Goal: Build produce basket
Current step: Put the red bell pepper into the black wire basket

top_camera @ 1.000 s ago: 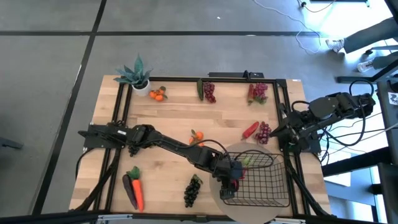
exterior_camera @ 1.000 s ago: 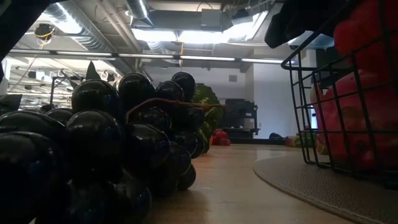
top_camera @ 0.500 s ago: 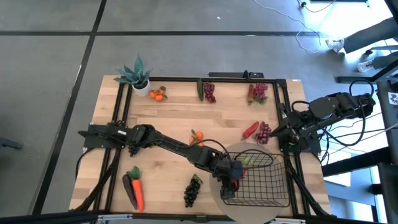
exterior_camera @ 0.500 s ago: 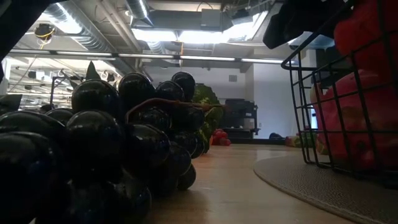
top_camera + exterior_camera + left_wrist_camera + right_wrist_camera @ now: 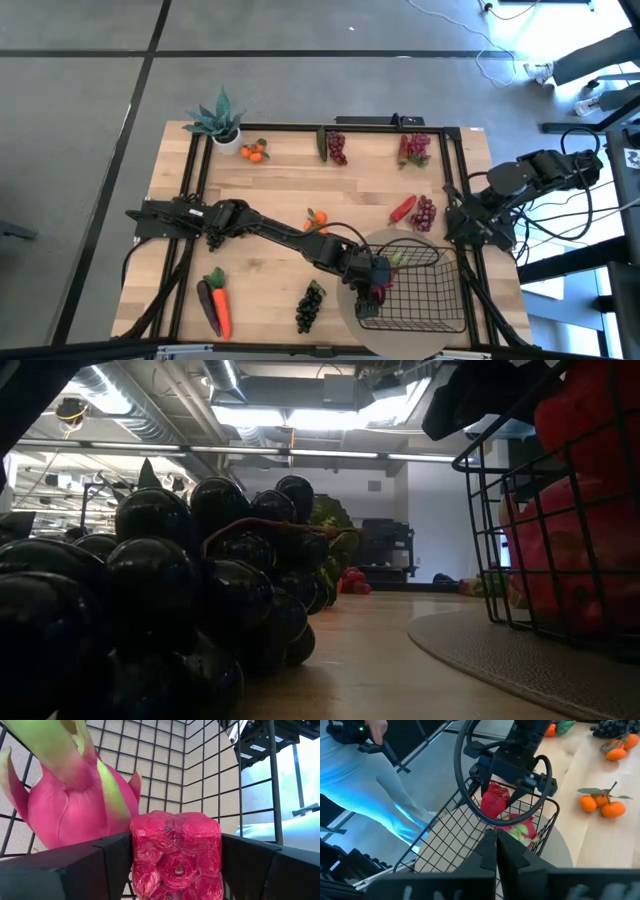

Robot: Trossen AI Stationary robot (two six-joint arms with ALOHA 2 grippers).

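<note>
The black wire basket [image 5: 425, 300] stands on a round beige mat [image 5: 500, 655] at the table's near right. A pink dragon fruit [image 5: 70, 805] lies inside it. My left gripper [image 5: 375, 293] reaches over the basket's left end, shut on a red bumpy fruit [image 5: 175, 852] that sits above the dragon fruit [image 5: 520, 827]. My right gripper [image 5: 452, 222] waits shut at the table's right edge, holding nothing; its fingers [image 5: 496, 840] point toward the basket. My left gripper pinches the red bumpy fruit by its two opposite sides [image 5: 137, 860] between the two fingers. The fingers slant down from the table's left. The fruit [image 5: 494, 800] is lifted clear, at about the height of the basket's rim, above the dragon fruit.
Dark grapes [image 5: 310, 305] lie left of the basket. A carrot and an eggplant [image 5: 215, 303] are at the near left. Tangerines [image 5: 317, 219], a red chili [image 5: 402, 208] and purple grapes [image 5: 425, 212] lie mid-table. More grapes [image 5: 336, 147], tangerines [image 5: 253, 151] and a potted plant [image 5: 218, 120] line the far edge.
My right gripper has turned and tipped at the wrist while staying at the table's right edge, still shut. The left gripper and the red fruit have kept still.
</note>
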